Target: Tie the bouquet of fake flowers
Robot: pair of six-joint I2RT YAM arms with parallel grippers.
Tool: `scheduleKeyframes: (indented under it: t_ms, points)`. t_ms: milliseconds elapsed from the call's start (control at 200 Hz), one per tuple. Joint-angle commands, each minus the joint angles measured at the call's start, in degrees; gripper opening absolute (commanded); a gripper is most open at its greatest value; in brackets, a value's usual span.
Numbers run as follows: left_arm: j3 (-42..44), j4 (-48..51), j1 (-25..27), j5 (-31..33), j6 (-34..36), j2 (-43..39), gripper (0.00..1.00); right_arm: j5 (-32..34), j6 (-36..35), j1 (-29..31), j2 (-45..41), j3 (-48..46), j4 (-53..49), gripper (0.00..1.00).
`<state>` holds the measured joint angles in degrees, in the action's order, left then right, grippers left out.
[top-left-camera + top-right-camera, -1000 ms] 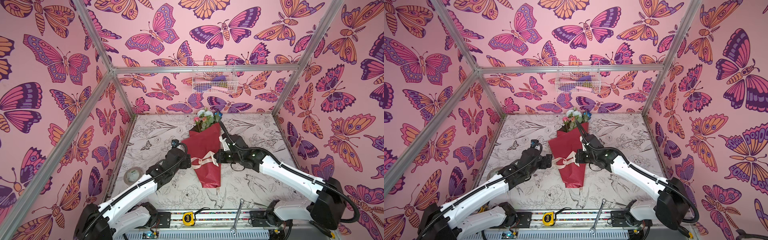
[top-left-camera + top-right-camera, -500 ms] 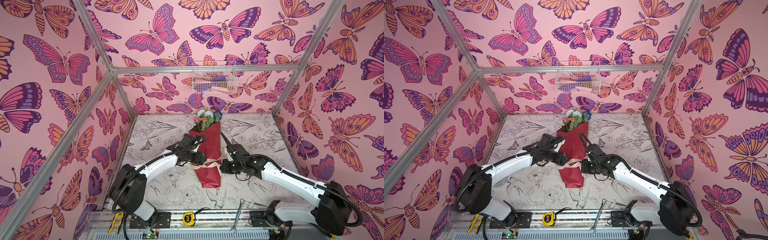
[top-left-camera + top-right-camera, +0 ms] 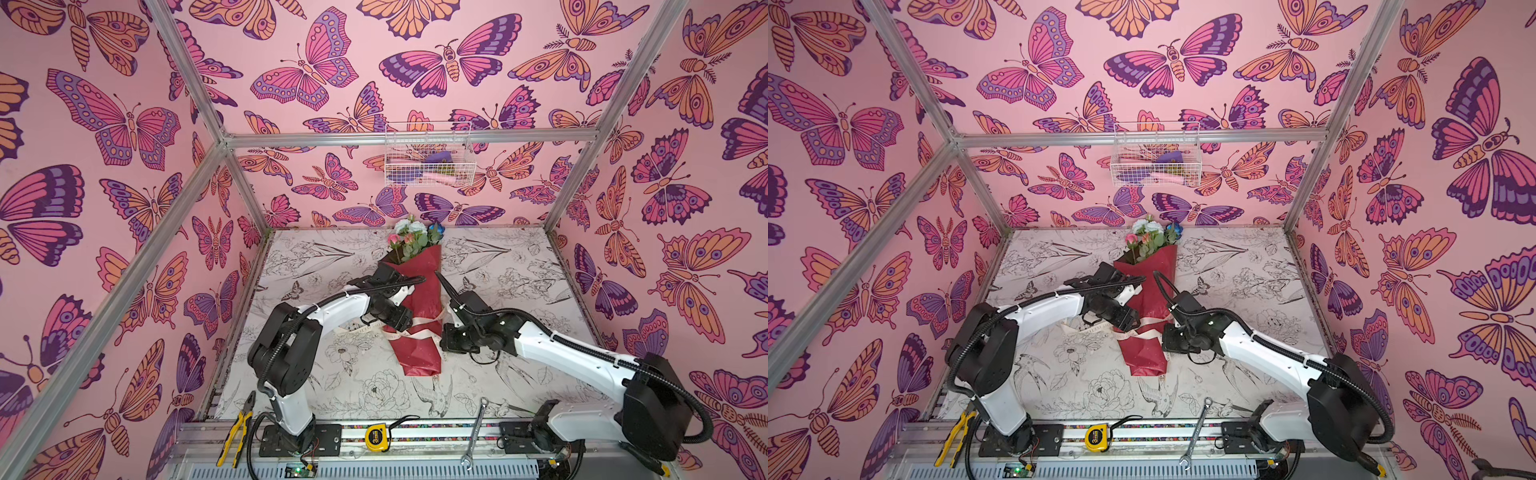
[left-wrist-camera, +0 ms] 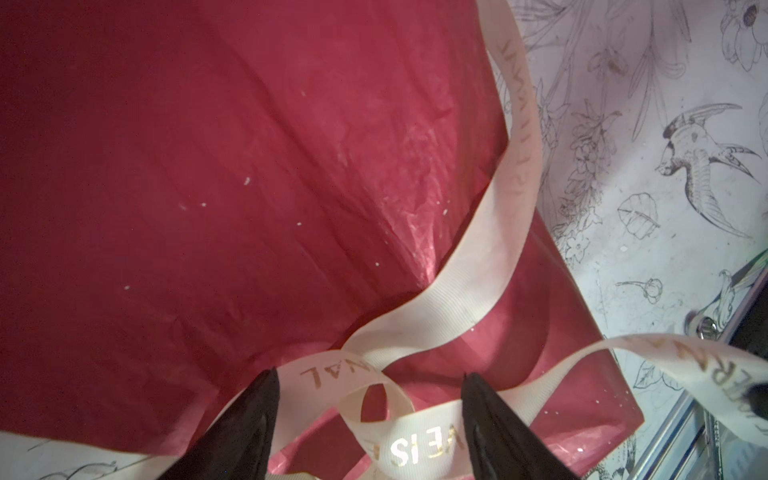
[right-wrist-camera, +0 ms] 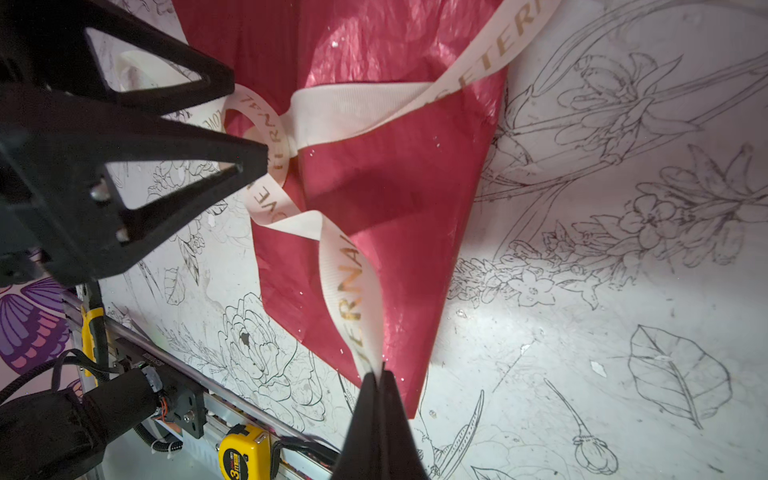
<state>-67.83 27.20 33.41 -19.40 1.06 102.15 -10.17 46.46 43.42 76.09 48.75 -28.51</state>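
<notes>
At the right jaws: pressed together, black fingertips (image 5: 374, 399) pinching the tail of the cream ribbon (image 5: 353, 286), gold lettering along it. From that pinch, up in a twisted strip to a loose knot on the red paper.

At the left jaws: apart, nothing clamped, fingertips (image 4: 257, 399) either side of a small loop of cream ribbon (image 4: 469, 266) at the knot. Seen from the right wrist, one left tip (image 5: 245, 160) touching that loop. Beyond the knot, one band across the glossy dark red wrapping paper (image 4: 249, 166) and off over its edge onto the counter.

Under both jaws, the bouquet of fake flowers (image 3: 424, 299), flat in the middle of the counter (image 3: 519, 374), lengthwise between near edge and far edge. Narrow wrapped end toward the near edge. Wide end toward the far edge, with pink, peach, white and blue heads (image 3: 415, 235) and green leaves spilling out close to that edge. Both arms in from the near edge, left and right of the wrap, meeting at the ribbon about midway along it.

Along the near edge, on the metal rail: yellow-handled pliers (image 3: 237, 432), yellow tape measure (image 3: 377, 437), wrench (image 3: 473, 432). On the far wall above the counter, a white wire basket (image 3: 428, 160).
</notes>
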Motion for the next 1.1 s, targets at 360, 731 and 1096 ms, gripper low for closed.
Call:
scheduleKeyframes:
  t_ms: [360,731,1096]
  points:
    - [-3.14,1.72,-0.05,-4.86,3.46,6.24,0.70,0.07,1.18,0.46,2.48,-0.95,0.71,0.00]
    - [-3.46,1.53,-0.04,-6.32,1.58,7.83,0.30,0.87,2.79,0.49,3.93,-0.94,5.39,0.00]
    - [-3.51,1.01,-0.08,-5.82,0.37,4.00,0.00,3.49,4.22,-0.78,4.15,-1.13,9.85,0.00]
